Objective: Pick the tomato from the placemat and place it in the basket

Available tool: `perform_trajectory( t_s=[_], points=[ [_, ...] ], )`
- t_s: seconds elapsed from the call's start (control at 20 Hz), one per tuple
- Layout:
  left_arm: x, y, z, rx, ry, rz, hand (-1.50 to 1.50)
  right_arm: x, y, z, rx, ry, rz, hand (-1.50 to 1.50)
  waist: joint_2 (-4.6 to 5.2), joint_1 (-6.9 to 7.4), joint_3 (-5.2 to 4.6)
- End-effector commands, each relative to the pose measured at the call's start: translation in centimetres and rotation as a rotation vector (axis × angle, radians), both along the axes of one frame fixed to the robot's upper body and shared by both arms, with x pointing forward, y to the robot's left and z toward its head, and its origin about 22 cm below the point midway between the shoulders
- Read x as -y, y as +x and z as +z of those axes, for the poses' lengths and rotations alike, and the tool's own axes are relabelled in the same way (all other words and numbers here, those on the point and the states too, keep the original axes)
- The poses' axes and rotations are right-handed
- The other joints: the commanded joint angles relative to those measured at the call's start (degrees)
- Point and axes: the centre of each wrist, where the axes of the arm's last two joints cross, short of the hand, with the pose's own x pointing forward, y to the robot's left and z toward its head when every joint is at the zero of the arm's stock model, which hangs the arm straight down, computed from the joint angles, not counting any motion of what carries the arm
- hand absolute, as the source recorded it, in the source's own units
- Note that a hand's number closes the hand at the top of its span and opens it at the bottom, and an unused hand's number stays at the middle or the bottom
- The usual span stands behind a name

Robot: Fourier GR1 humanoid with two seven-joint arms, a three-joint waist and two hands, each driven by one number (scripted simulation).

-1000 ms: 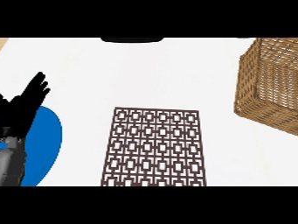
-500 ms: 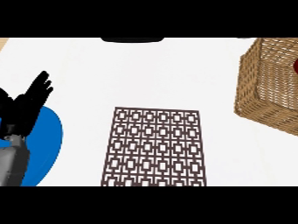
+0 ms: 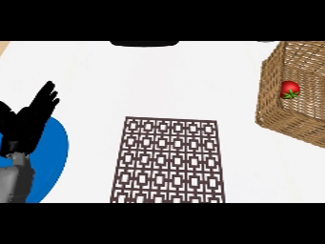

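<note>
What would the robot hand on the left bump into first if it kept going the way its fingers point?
Probably nothing. The left robot hand rests open above the blue plate, fingers pointing up and slightly right across bare white counter. That way looks free as far as the picture shows, though the height is hard to judge.

- The left robot hand [image 3: 25,120] shows at the view's left side, open, fingers straight and pointing up and a little rightward.
- The thumb stands apart to the hand's left.
- Below the hand, its grey forearm runs to the lower left corner.
</note>
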Motion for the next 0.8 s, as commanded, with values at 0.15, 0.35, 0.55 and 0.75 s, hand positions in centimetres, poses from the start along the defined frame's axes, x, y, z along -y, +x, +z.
perform_trajectory(
  t_s=[0.15,0.35,0.55,0.75],
  points=[
    [-1.5,-0.3,0.8,0.014,0.009,0.012,0.0,4.3,-1.8,1.8,0.182,0.241,-0.156,-1.5,-0.11,-0.19,0.02],
    [-0.8,-0.2,1.1,-0.011,-0.003,0.01,0.0,7.9,-4.2,2.6,0.259,0.375,-0.194,-1.5,-0.13,-0.31,0.04],
    [-2.2,-0.6,-0.6,0.005,0.011,0.046,0.0,14.0,-9.9,2.1,0.268,0.411,-0.178,-1.5,-0.04,-1.06,0.05],
    [-1.9,-0.5,-0.8,-0.005,0.012,0.032,0.0,17.9,-15.5,2.9,0.183,0.408,-0.1,-1.5,-0.2,-1.58,0.04]
  ],
)
